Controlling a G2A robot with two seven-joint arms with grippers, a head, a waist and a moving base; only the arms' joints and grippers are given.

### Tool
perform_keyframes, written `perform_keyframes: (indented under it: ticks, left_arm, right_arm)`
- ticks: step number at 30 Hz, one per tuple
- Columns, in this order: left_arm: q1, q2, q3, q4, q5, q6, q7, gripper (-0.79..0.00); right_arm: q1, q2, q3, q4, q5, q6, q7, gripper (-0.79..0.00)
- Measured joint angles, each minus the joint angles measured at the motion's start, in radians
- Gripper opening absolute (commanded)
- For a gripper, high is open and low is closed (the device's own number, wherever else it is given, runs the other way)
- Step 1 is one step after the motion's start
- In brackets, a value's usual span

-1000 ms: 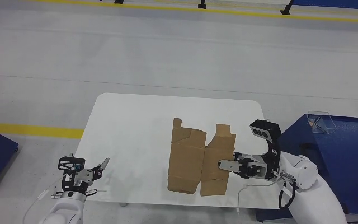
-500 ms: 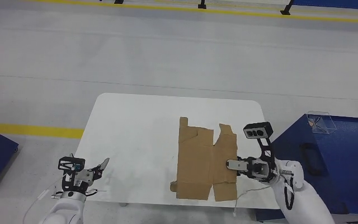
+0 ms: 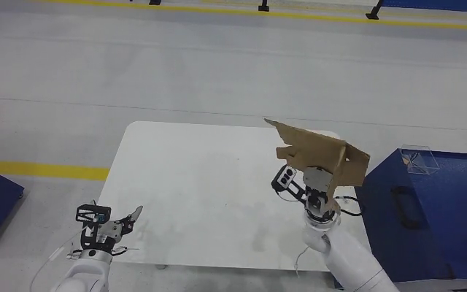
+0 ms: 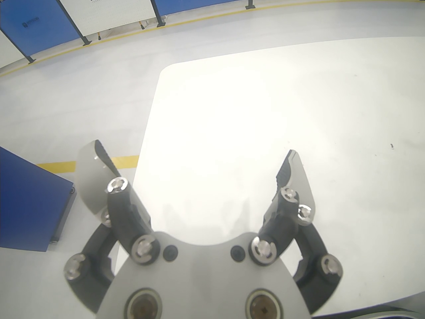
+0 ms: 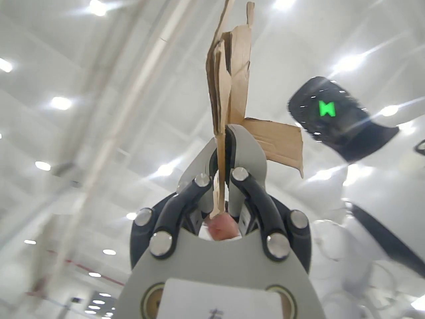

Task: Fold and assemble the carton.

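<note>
The flat brown carton (image 3: 315, 150) is lifted off the white table (image 3: 190, 197) and held tilted in the air over the table's right side. My right gripper (image 3: 330, 181) is shut on its lower edge. In the right wrist view the carton (image 5: 229, 67) stands edge-on between the closed fingers (image 5: 247, 147), pointing up toward the ceiling, with one flap (image 5: 282, 144) bent out sideways. My left gripper (image 4: 196, 167) hovers open at the table's front left corner (image 3: 117, 225), with nothing between its fingers.
A blue cabinet (image 3: 419, 212) with a small clear box (image 3: 417, 158) on top stands just right of the table. Another blue unit (image 4: 30, 200) sits on the floor left of the table. The tabletop carries nothing else.
The carton was already held in the air over the table's right half; my right gripper has swung it round and turned it on end. The left arm has not moved.
</note>
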Motion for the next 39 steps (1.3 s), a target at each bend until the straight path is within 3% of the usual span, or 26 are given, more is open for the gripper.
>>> perform_keyframes:
  ticks: [5,10,14,17,20,24,30,32,35,39]
  left_arm:
    - [0.0,0.0,0.0,0.0,0.0,0.0,0.0,0.0]
    - [0.0,0.0,0.0,0.0,0.0,0.0,0.0,0.0]
    - [0.0,0.0,0.0,0.0,0.0,0.0,0.0,0.0]
    - [0.0,0.0,0.0,0.0,0.0,0.0,0.0,0.0]
    - [0.0,0.0,0.0,0.0,0.0,0.0,0.0,0.0]
    - [0.0,0.0,0.0,0.0,0.0,0.0,0.0,0.0]
    - [0.0,0.0,0.0,0.0,0.0,0.0,0.0,0.0]
    - [0.0,0.0,0.0,0.0,0.0,0.0,0.0,0.0]
    - [0.0,0.0,0.0,0.0,0.0,0.0,0.0,0.0]
    - [0.0,0.0,0.0,0.0,0.0,0.0,0.0,0.0]
  right_arm:
    - [-0.011,-0.044,-0.105,-0.028,0.363,0.261,-0.266,-0.785]
    - [-0.01,-0.077,-0.134,0.029,0.603,0.471,-0.476,-0.785]
    - [0.005,-0.096,-0.13,0.063,0.633,0.489,-0.492,-0.785]
    - [0.012,-0.107,-0.059,0.067,0.532,0.459,-0.461,-0.785]
    - [-0.003,-0.114,0.039,0.027,0.307,0.35,-0.354,-0.785]
    - [-0.02,-0.112,0.161,-0.005,-0.094,0.108,-0.112,-0.785]
    - [0.001,-0.084,0.383,0.035,-0.415,-0.199,0.151,-0.785]
    - [0.001,-0.078,0.457,0.036,-0.507,-0.345,0.2,-0.785]
    - [-0.013,-0.07,0.582,0.009,-0.678,-0.645,0.239,-0.785]
    - [-0.066,-0.072,0.707,-0.117,-0.866,-0.897,0.162,-0.785]
